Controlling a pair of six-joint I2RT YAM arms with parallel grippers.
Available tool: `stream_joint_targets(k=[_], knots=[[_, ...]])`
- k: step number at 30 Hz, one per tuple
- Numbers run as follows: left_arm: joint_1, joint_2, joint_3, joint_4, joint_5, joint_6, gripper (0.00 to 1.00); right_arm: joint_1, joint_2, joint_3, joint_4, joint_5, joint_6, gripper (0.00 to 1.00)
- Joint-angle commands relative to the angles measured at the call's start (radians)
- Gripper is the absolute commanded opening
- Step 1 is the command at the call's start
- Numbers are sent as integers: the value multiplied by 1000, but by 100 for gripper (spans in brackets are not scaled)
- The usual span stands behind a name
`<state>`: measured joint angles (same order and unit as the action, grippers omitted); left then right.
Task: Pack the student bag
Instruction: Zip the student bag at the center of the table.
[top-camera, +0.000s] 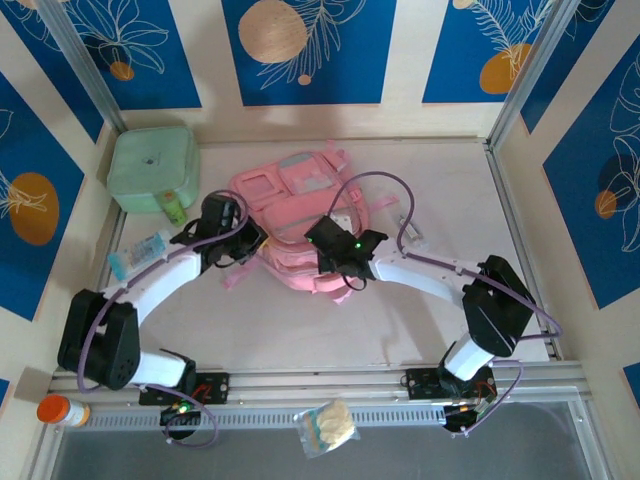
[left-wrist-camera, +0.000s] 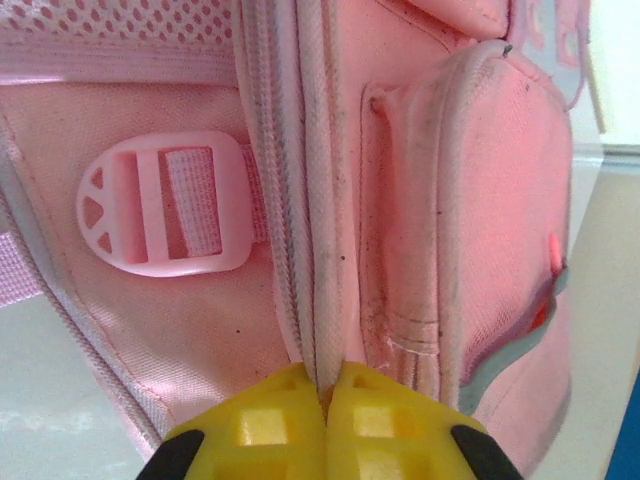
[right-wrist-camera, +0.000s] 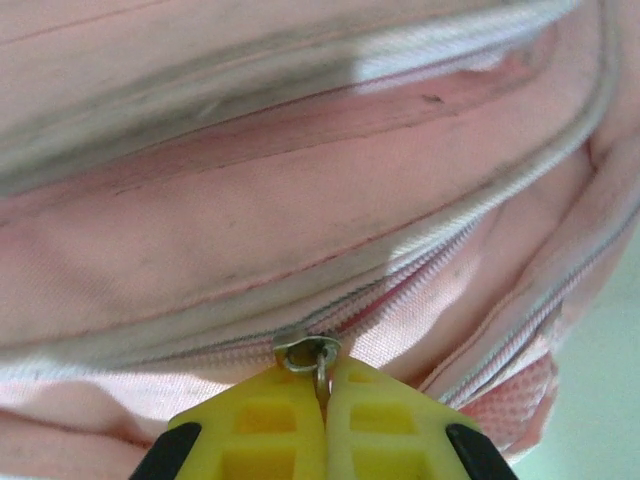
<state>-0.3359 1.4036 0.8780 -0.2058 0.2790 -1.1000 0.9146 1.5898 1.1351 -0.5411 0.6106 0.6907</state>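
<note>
A pale table sits inside walls of blue and cream panels with leaf drawings. From above, the pink backpack (top-camera: 290, 215) lies in the middle of the table, toward the far side. A green square case (top-camera: 152, 168) sits in the far left corner. The left gripper (top-camera: 243, 240) is at the backpack's left edge and the right gripper (top-camera: 338, 252) at its near right part. An orange-capped bottle (top-camera: 62, 411) and a snack packet (top-camera: 327, 427) lie at the near edge.

In the left wrist view, the left gripper (left-wrist-camera: 325, 388) is pressed closed, pinching the backpack (left-wrist-camera: 420, 220) along a seam ridge, with a pink buckle (left-wrist-camera: 165, 205) to the left.

In the right wrist view, the right gripper (right-wrist-camera: 325, 385) is closed tight on the metal zip pull (right-wrist-camera: 310, 350) of the backpack (right-wrist-camera: 250, 200).
</note>
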Motion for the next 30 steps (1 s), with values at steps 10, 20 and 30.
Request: stream_joint_targets(k=[10, 20, 30], knots=[[161, 179, 235, 1, 76, 296, 21, 155, 160, 184, 78, -109, 96, 0], [54, -168, -251, 301, 33, -174, 40, 146, 131, 146, 126, -112, 94, 0], [-75, -138, -263, 294, -124, -291, 34, 148, 114, 118, 143, -113, 100, 0]])
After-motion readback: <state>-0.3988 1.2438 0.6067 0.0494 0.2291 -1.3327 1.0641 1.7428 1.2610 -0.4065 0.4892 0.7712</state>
